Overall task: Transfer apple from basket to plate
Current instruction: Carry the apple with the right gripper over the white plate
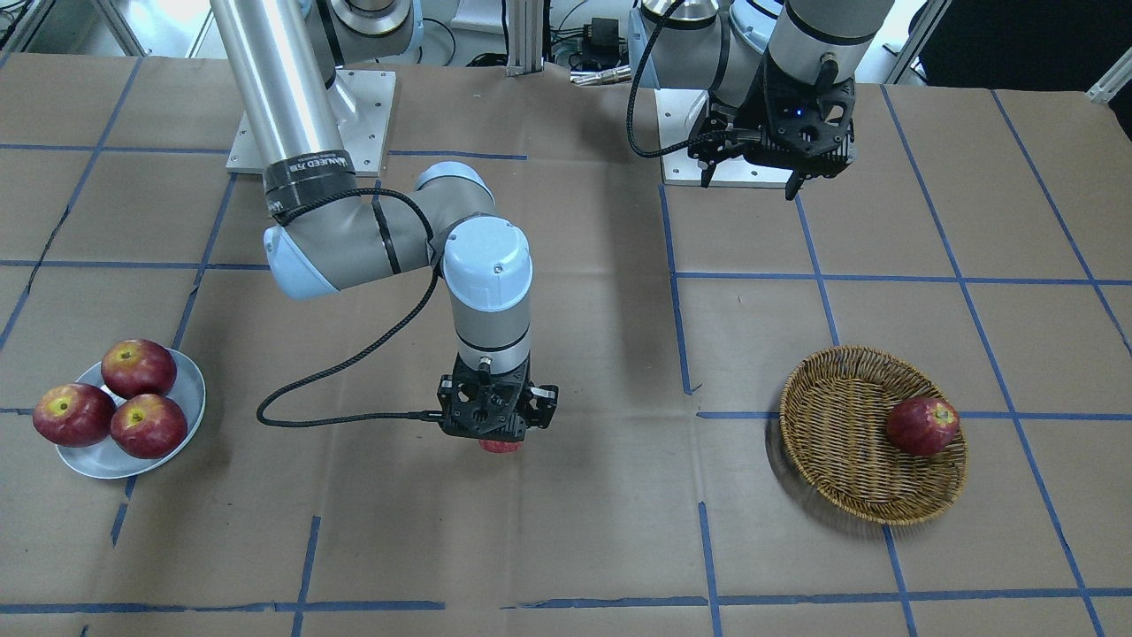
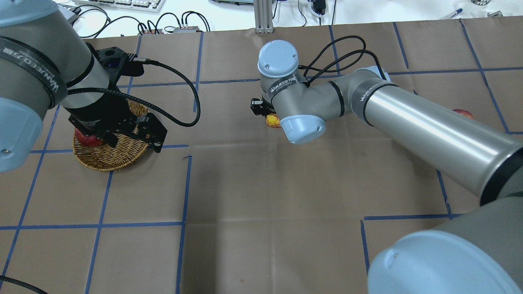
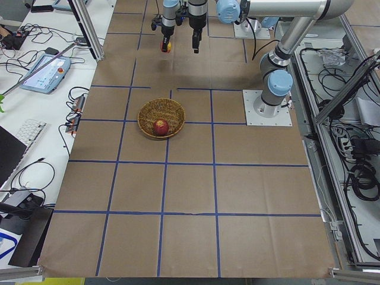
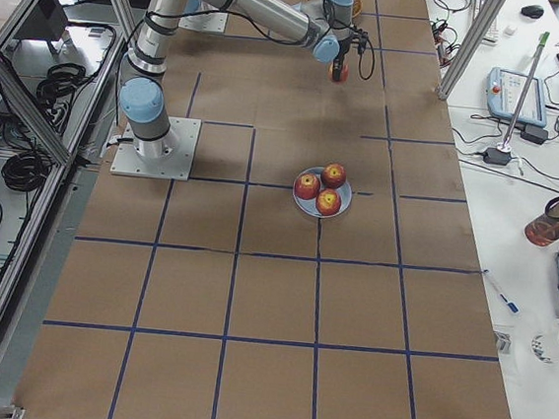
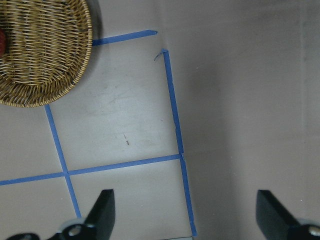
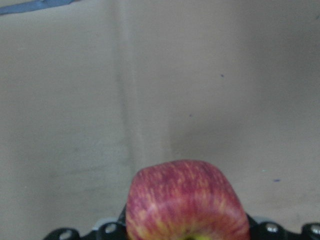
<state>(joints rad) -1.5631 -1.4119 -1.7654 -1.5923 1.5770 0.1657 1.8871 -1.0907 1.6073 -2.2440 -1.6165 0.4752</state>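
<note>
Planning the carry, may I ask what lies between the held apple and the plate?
In the front-facing view, only bare taped paper and the right hand's cable loop separate apple and plate.

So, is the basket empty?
No, one red apple lies inside the basket, close to its rim.

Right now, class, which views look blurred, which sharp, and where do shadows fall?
Right wrist view: the apple sits close, soft-edged and slightly blurred. Left wrist view: sharp, the basket weave crisp. Front-facing view: even light, a dark shadow hugging the basket's rim.
</note>
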